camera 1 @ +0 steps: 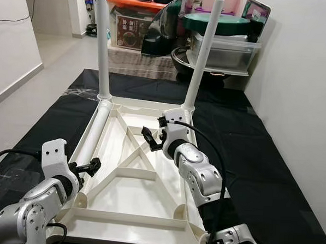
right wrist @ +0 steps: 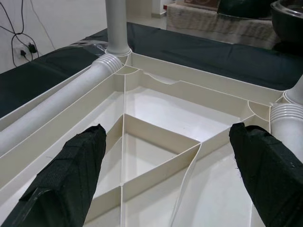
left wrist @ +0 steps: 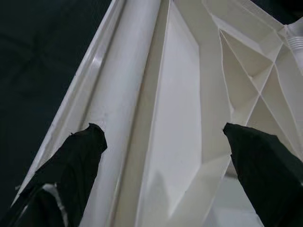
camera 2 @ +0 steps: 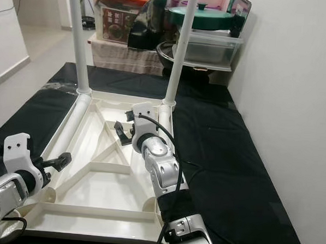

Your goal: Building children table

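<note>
The white plastic tabletop lies upside down on a black mat, ribs up, filling the centre and lower half of the left eye view. 2 legs already stand in its far corners: the far-left leg rises in the upper left of the frame, the far-right leg in the upper middle. A 3rd, loose leg lies flat inside the tabletop along its left rim, its long axis running from the far-left corner socket down toward the lower left of the frame.

The left pincer sits at the lower left, right at the near end of that loose leg. In the left wrist view its 2 black fingers are spread wide and hold nothing, with the leg running away between them, closer to one finger. The right pincer hovers over the crossing ribs at the centre of the frame, also wide open and empty, well apart from the loose leg.

The near-left socket and near-right socket look unfilled, so the job seems about half done. The left arm is plainly the nearer one. Since the leg's axis points roughly along the pincer's reach, my judgement is that the fingers need to close across the tube, then lift and tip it upright toward a near corner.
</note>
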